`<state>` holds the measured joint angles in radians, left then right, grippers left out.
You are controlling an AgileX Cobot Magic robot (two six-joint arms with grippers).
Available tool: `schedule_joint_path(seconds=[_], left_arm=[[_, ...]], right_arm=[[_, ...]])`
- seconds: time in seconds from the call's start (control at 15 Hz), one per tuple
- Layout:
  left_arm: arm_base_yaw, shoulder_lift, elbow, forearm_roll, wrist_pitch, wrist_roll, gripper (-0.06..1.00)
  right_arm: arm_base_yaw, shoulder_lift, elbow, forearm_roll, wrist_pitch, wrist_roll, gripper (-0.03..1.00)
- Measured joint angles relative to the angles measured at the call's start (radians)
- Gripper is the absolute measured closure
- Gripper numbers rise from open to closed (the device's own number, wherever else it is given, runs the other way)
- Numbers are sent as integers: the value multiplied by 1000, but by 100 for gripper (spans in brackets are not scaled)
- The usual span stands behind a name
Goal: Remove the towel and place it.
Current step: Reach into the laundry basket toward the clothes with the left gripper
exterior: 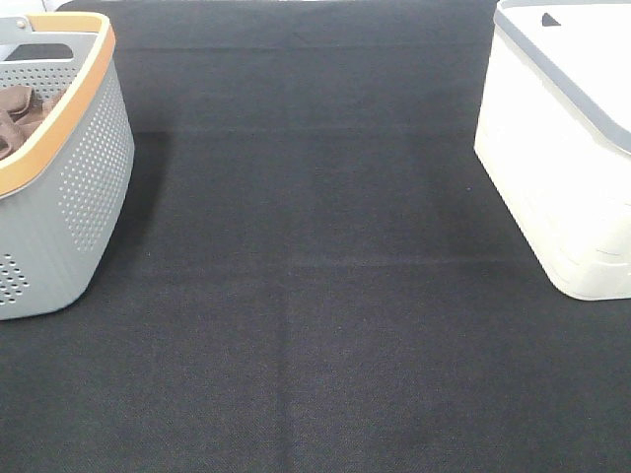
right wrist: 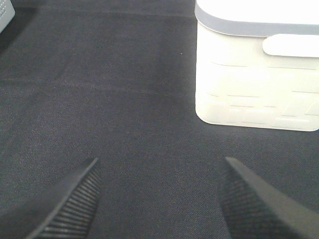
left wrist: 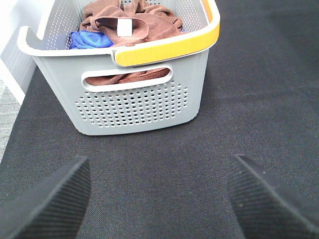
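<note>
The reddish-brown towel point(left wrist: 134, 22) lies crumpled inside a grey perforated basket point(left wrist: 134, 102) with an orange rim, its white tag facing up. In the high view the same towel point(exterior: 22, 110) shows at the basket's point(exterior: 84, 187) far left. My left gripper point(left wrist: 159, 199) is open, well short of the basket, with only black mat between its fingers. My right gripper point(right wrist: 159, 199) is open too, over bare mat near a white bin point(right wrist: 259, 74). Neither arm appears in the high view.
A blue cloth point(left wrist: 89, 40) lies beside the towel in the basket. The white bin point(exterior: 567, 148) with a grey rim stands at the right of the black mat point(exterior: 315, 296). A white wall edge point(left wrist: 12, 59) runs beside the basket.
</note>
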<state>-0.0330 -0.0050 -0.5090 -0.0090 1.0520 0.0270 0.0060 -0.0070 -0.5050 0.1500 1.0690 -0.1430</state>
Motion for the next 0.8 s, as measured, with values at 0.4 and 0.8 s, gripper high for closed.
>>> schedule_joint_path(seconds=[0.4, 0.8], left_arm=[[0, 0, 0, 0, 0, 0, 21], [0, 0, 0, 0, 0, 0, 21]], right_arm=[[0, 0, 0, 0, 0, 0, 32], [0, 0, 0, 0, 0, 0, 32]])
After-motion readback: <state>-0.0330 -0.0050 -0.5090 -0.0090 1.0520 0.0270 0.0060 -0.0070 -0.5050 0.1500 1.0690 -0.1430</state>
